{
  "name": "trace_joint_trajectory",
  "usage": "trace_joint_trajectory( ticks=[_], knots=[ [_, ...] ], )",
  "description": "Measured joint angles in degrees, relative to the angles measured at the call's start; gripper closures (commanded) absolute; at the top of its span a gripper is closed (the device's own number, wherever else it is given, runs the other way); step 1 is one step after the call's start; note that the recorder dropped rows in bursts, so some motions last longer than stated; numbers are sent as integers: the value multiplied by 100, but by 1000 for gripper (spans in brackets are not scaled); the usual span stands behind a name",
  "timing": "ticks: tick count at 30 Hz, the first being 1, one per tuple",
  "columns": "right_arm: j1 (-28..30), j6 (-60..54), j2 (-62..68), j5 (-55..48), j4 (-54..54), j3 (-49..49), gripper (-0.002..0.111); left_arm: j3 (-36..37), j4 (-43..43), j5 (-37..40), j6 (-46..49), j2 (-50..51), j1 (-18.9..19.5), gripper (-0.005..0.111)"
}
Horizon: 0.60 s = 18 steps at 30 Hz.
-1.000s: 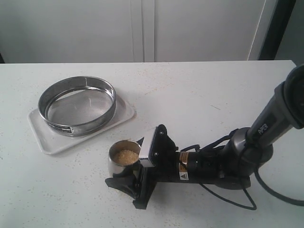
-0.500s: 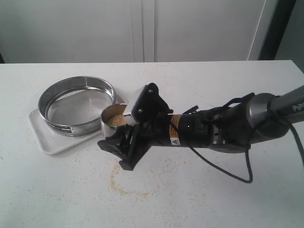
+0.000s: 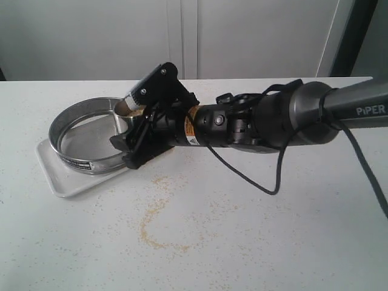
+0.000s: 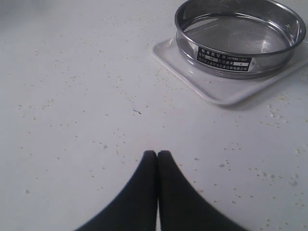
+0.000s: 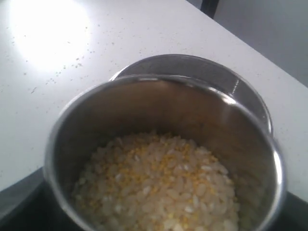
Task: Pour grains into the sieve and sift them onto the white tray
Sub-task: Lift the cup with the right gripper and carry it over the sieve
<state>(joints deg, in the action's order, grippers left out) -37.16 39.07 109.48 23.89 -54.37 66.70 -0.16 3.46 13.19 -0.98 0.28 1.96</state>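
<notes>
The sieve (image 3: 97,134), a wide steel ring with a mesh bottom and a dark label (image 4: 224,57), rests on the white tray (image 3: 60,179). My right gripper (image 3: 128,124) is shut on a small steel cup (image 3: 123,111), held over the sieve's right rim. The grains (image 5: 159,183), yellow meal mixed with pale bits, fill the cup's bottom. Behind the cup shows the sieve's rim (image 5: 202,65). The mesh holds no grains. My left gripper (image 4: 157,154) is shut on nothing, low over the table, with the sieve (image 4: 240,36) and tray (image 4: 216,89) ahead of it. It does not show in the exterior view.
A curved trail of spilled grains (image 3: 154,224) lies on the white table in front of the right arm. Fine specks dot the tabletop. A black cable (image 3: 273,182) hangs from the right arm. White cabinet doors stand behind the table.
The right gripper has lifted the cup off the table's front and carried it back and left to the sieve's rim. A ring of spilled grains now shows where the cup stood.
</notes>
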Motion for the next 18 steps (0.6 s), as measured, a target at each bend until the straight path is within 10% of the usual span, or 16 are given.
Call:
trace_joint_trajectory(
  ticks=[18],
  knots=[
    [-264, 442, 83, -2076, 8, 1433, 108, 0, 0, 0, 0, 0, 0, 107]
  ],
)
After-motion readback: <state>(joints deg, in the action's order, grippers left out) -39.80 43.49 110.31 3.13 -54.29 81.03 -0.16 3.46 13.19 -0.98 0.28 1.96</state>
